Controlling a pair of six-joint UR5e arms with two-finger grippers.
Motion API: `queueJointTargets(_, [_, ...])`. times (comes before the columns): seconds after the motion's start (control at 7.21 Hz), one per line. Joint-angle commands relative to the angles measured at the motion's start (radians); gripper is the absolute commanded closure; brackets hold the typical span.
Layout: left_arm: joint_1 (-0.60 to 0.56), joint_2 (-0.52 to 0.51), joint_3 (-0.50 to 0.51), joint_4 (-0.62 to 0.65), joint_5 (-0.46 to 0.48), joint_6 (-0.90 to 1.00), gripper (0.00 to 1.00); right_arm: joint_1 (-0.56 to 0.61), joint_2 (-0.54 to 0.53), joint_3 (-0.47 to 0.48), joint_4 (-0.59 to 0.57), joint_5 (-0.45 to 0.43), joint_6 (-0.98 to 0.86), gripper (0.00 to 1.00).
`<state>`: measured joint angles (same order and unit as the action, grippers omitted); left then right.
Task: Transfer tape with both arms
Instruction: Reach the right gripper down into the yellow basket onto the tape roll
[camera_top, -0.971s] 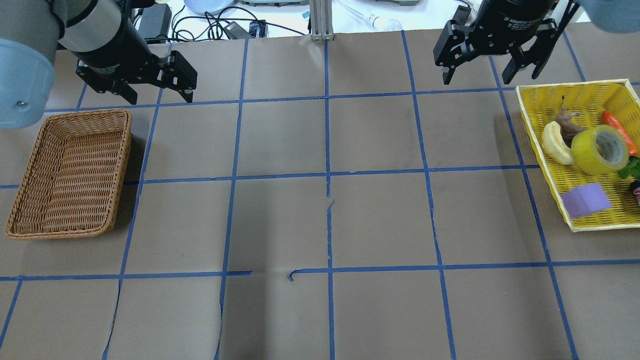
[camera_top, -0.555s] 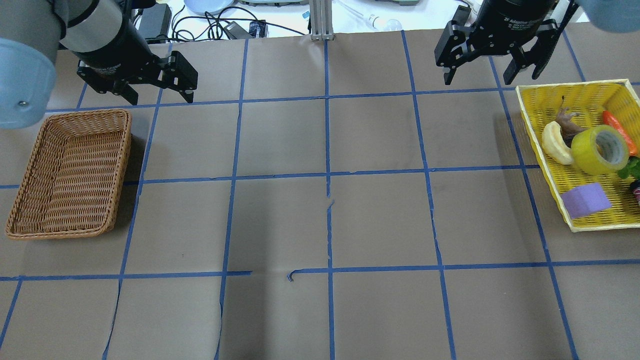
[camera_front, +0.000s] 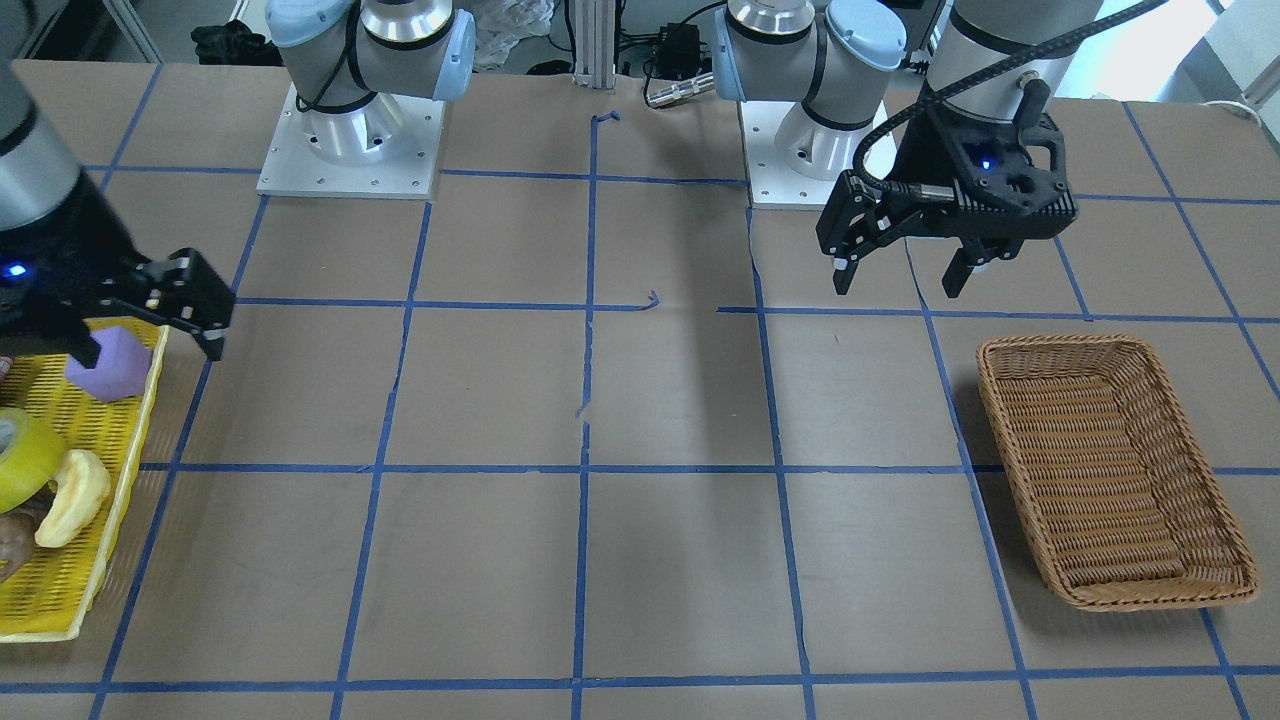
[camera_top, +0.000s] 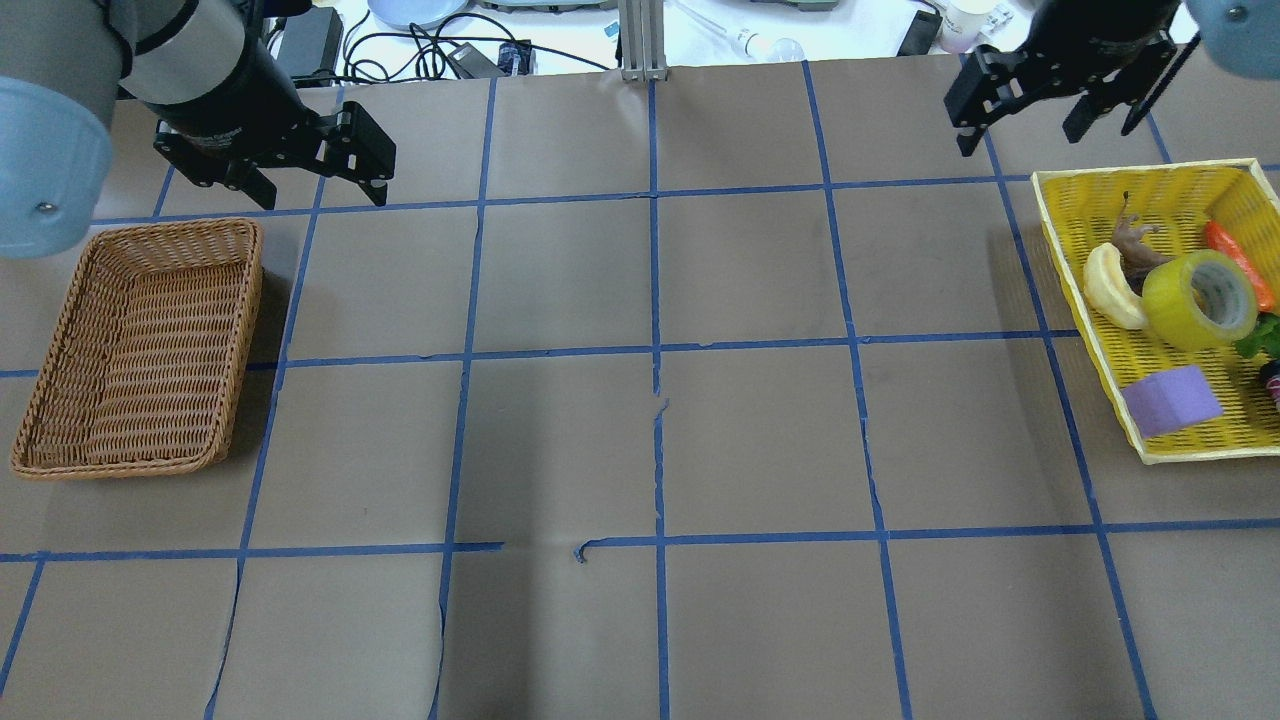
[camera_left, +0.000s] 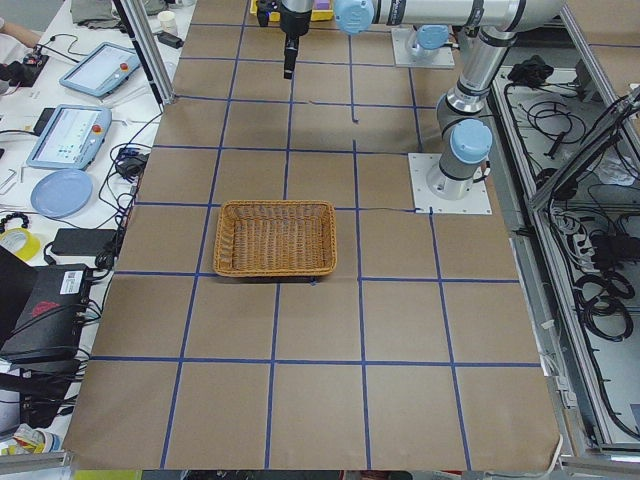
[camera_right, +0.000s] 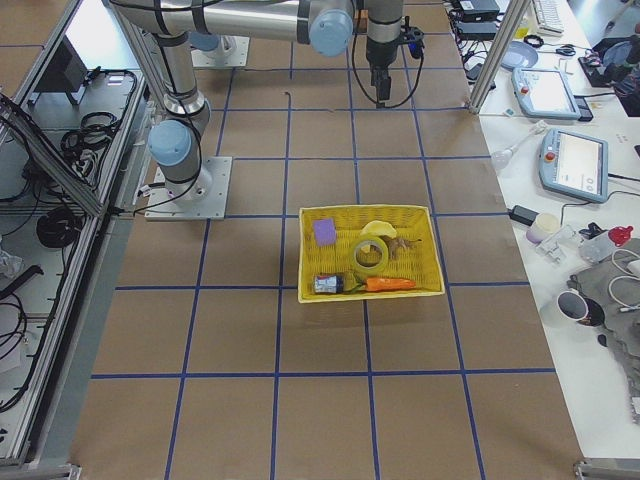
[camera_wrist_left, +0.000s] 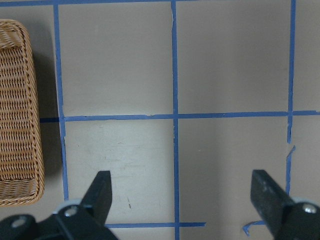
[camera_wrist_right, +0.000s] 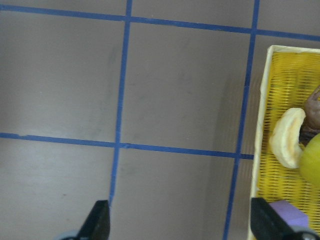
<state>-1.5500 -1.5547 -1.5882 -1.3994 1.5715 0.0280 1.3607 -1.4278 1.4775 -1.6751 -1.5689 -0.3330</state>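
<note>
Readable text: none in any view.
Tape (camera_top: 1168, 300): dark marks on the pale inner core, too small to read.
Dark container (camera_right: 328, 284): carries a light label and lies in the yellow basket (camera_right: 425, 250); the print is too small to make out.
Control pendant (camera_right: 575, 165): lit screen on the side bench beside the counter, its contents blurred.
Second pendant (camera_left: 68, 135): screen shows pale blocks only, and no word or number can be told.

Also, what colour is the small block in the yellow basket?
Light purple; the block shows best in the overhead view.
</note>
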Motion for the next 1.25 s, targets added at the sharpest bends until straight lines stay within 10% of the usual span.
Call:
queueJointTargets(0.0, [0.001, 0.001, 0.0, 0.0, 0.001, 0.003, 0.0, -0.219, 0.016, 0.079, -0.04, 0.015, -0.223, 0.0])
queueJointTargets(0.55, [-0.001, 0.007, -0.001, -0.001, -0.001, 0.003, 0.0, -0.466, 0.185, 0.102, -0.215, 0.249, -0.584, 0.0])
queueJointTargets(1.11, [-0.001, -0.002, 0.0, 0.002, 0.001, 0.0, 0.0, -0.512, 0.268, 0.22, -0.33, 0.299, -0.639, 0.04])
